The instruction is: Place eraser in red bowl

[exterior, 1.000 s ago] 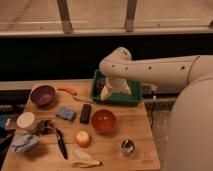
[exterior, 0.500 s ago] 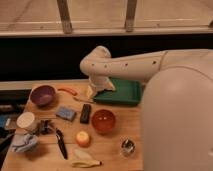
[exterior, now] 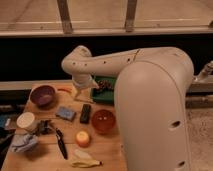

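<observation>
The robot's pale body (exterior: pixel 150 110) fills the 3 o'clock side of the camera view, and its arm (exterior: pixel 107 60) reaches from there toward 9 o'clock, bends at an elbow and drops toward the table (exterior: pixel 102 146). The wooden table occupies the lower left of the view. A green tray (exterior: pixel 106 95) sits at the table's 12 o'clock edge, partly hidden by the body. The purple bowl (exterior: pixel 43 95) stands at the table's 10 o'clock corner. The red bowl (exterior: pixel 103 120) stands upright near the table's centre, at 6 o'clock from the tray, with nothing visible inside it. A crumpled blue-and-white cloth (exterior: pixel 24 143) lies at the 8 o'clock edge. A banana (exterior: pixel 84 161) lies at the 6 o'clock edge. A black-handled knife (exterior: pixel 61 145) lies at 4 o'clock from the cloth. The gripper (exterior: pixel 81 93) hangs at the end of the arm, above the table between the purple bowl and the tray; it is open, and nothing is seen in its grasp. The blue-grey sponge (exterior: pixel 65 113) lies at 5 o'clock from the purple bowl. The eraser (exterior: pixel 86 113) lies flat on the table at 9 o'clock from the red bowl, just beside it, at 6 o'clock from the gripper and apart from it, with the sponge near its 9 o'clock side. A white cup (exterior: pixel 25 120) stands at 12 o'clock from the cloth. A round orange fruit (exterior: pixel 82 138) rests at 7 o'clock from the red bowl.
</observation>
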`<state>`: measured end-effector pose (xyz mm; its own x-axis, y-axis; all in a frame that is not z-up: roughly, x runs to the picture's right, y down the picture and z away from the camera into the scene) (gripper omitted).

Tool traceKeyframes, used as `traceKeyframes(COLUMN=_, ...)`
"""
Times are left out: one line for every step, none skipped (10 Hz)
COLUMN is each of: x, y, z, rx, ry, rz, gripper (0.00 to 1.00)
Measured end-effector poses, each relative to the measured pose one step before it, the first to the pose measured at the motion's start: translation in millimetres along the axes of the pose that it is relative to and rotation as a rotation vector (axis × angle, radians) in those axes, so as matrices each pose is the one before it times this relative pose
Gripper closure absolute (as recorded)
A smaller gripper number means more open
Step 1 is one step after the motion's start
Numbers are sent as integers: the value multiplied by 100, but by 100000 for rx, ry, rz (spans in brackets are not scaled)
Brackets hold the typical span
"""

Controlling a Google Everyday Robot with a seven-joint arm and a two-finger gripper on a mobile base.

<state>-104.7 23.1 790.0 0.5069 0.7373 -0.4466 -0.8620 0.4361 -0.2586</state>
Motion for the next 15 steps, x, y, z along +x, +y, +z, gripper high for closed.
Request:
traceKeyframes(x=-76, y=187, z=6, rx=-277, ry=-166, rz=-169, gripper=20)
traceKeyframes(x=-76, y=239, z=48, rx=-335, ry=38, rz=-134, gripper=20)
traceKeyframes(x=3, y=140, z=177, rx=-1343, ry=786, rz=1032, gripper=20)
traceKeyframes(x=366, y=96, z=751, rx=-2110, ry=1983, rz=1420, gripper=20)
traceKeyframes(x=540, y=277, z=1486, rx=-3144, ry=2105, rz=1833, gripper=20)
traceKeyframes(x=390, y=264, z=1381, rx=-1945, ry=1527, rz=878, gripper=20)
traceKeyframes(x=632, y=704, z=2350, rx=-2908, ry=2588, rz=940, gripper=20)
traceKeyframes(x=446, y=789, z=1848, rx=-2652, ry=2251, rz=644, gripper=20)
traceKeyframes(x=385, y=594, z=1489, rx=-2051, ry=2327, rz=377, gripper=20)
traceKeyframes(x=113, y=587, z=1080, rx=-1744, ry=1912, rz=-520, gripper=20)
traceKeyframes(x=-142, y=719, z=778, rx=-1126, ry=2131, rz=-1154, gripper=20)
traceKeyframes(x=-112, y=567, z=771, rx=-384, ry=2862, rz=-1443, gripper=20)
traceKeyframes(x=-76, y=-25, z=690, rx=-154, ry=2308, rz=-435, gripper=20)
traceKeyframes(x=-50, y=-185, z=931, rx=-246, ry=2438, rz=41, gripper=20)
traceKeyframes(x=-64, y=-457, z=936, rx=-214, ry=2775, rz=642, gripper=20)
